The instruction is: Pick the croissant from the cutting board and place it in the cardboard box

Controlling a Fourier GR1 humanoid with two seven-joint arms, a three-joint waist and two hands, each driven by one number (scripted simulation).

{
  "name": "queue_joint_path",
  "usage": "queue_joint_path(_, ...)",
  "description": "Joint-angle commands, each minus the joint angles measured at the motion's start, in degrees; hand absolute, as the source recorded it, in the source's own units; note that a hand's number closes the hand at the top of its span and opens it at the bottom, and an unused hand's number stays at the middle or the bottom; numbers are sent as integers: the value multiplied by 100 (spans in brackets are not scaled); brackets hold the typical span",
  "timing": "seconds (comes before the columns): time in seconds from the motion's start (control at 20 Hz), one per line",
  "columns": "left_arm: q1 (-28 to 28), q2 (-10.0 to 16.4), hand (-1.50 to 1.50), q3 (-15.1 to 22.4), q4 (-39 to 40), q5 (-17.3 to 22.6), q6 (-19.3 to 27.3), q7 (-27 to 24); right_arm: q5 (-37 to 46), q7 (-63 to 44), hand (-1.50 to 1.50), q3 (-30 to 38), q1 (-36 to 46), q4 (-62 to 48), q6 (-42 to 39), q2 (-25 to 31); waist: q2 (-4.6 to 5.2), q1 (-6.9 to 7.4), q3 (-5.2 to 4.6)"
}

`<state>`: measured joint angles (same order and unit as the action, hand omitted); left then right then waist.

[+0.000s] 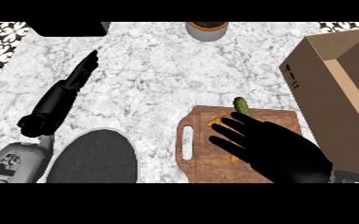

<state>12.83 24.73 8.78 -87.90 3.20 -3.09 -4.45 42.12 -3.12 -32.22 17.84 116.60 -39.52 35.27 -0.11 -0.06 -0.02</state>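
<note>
A wooden cutting board (pixel 203 171) with a handle slot lies at the lower right of the counter. My right hand (pixel 277 149) hovers over it with fingers spread and fairly straight, hiding most of the croissant (pixel 219 122), of which only an orange-brown bit shows by the fingertips. The open cardboard box (pixel 329 95) stands at the right edge, just beyond the board. My left hand (pixel 67 92) rests at the left, fingers straight and pointing up the counter, holding nothing.
A green pickle-like vegetable (pixel 242 105) lies at the board's top edge. A dark round plate (pixel 95 156) sits at lower left. A small potted plant (pixel 207 30) stands at the back, and a black appliance (pixel 67 28) fills the back left corner.
</note>
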Motion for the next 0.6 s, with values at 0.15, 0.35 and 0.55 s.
queue_joint_path(0.15, -3, -81, 0, -257, 30, -157, -298, -36, 985, -190, -150, -208, 82, -490, 155, -717, 10, 28, 2)
queue_joint_path(0.35, -56, -233, 0, -378, 143, -308, -455, -131, 1068, 157, -150, 178, -39, -337, -100, -651, 9, 8, 2)
queue_joint_path(0.55, -205, -559, 0, -312, 254, -626, -224, -302, 1528, 600, -150, 22, -206, -655, 275, -592, 13, 6, 2)
